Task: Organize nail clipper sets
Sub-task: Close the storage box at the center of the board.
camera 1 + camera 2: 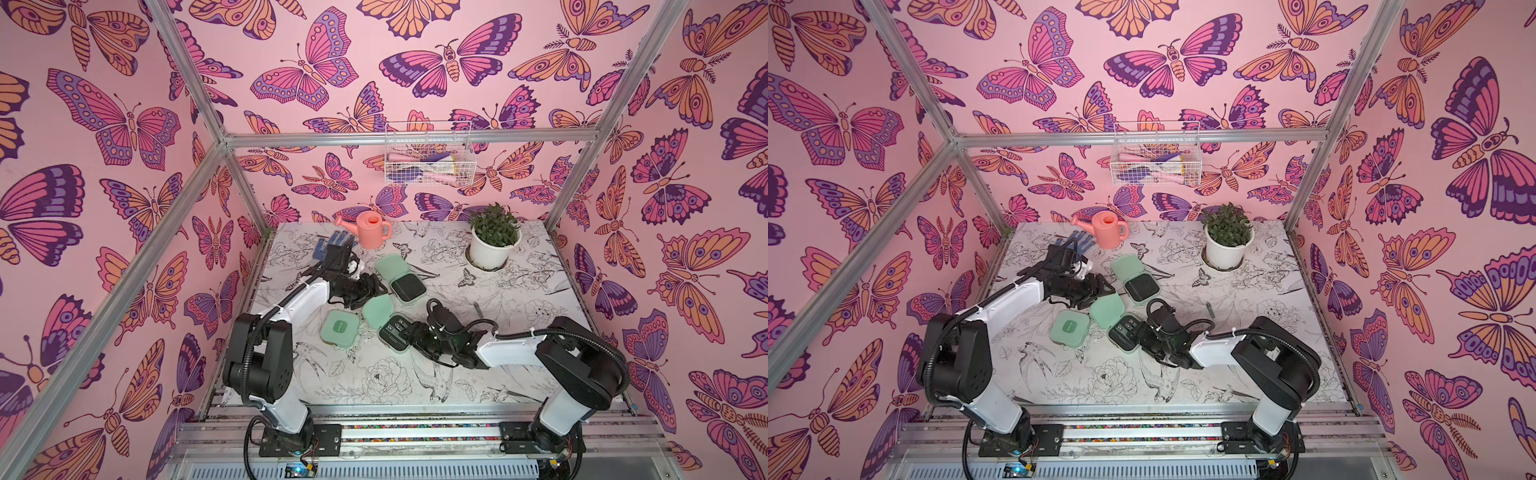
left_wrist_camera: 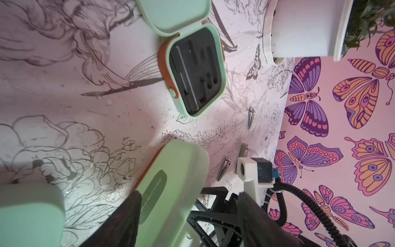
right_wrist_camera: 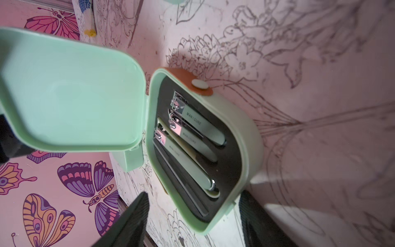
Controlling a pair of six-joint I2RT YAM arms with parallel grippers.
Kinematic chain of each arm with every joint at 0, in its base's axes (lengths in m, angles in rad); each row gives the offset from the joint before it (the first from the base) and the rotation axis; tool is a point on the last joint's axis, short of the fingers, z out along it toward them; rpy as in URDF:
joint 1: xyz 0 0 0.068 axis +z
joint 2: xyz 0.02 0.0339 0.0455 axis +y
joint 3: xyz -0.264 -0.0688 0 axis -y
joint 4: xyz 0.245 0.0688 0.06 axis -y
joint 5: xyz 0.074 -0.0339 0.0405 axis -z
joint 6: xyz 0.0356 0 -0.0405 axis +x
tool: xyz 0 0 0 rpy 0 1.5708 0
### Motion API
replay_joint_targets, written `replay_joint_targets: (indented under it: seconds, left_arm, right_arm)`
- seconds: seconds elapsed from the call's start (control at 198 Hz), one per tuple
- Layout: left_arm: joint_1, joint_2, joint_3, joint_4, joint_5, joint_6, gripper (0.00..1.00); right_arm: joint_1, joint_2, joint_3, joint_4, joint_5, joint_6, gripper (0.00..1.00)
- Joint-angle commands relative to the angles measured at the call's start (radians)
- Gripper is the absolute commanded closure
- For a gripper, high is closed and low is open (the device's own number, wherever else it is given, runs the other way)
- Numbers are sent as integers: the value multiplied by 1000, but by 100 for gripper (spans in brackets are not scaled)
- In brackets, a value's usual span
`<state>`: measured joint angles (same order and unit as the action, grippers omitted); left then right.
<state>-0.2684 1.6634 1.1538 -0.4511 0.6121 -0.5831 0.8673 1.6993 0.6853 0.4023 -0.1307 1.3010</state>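
Your left hand (image 2: 189, 196) is spread wide astride the raised lid (image 2: 171, 171), not clamped; looks set to fold it shut. Your right hand (image 3: 194, 193) brackets the filled case (image 3: 243, 136) at its base, probably steadying it; can't tell if it's gripping. A loose clipper (image 2: 251, 115) lies beyond your left hand.

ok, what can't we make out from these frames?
Closed case: contents; it is shut, both top views.
Right gripper: whether it clamps the filled case; the case hides contact in right wrist view, too small in both top views.
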Motion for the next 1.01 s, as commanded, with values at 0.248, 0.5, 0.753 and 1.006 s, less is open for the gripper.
replay_joint_targets:
  seconds: [0.248, 0.5, 0.753, 1.006]
  left_arm:
    - [-89, -75, -76, 95, 45, -74, 28]
    - [-112, -96, -89, 104, 49, -93, 27]
    - [-125, -63, -159, 170, 41, -119, 28]
    - [-162, -36, -225, 246, 31, -155, 28]
  right_arm:
    - [-17, 84, 82, 3, -4, -98, 31]
    - [-19, 28, 4, -8, -47, -167, 28]
    - [-22, -40, -124, 122, -145, -229, 21]
    - [-22, -87, -224, 289, -116, -165, 24]
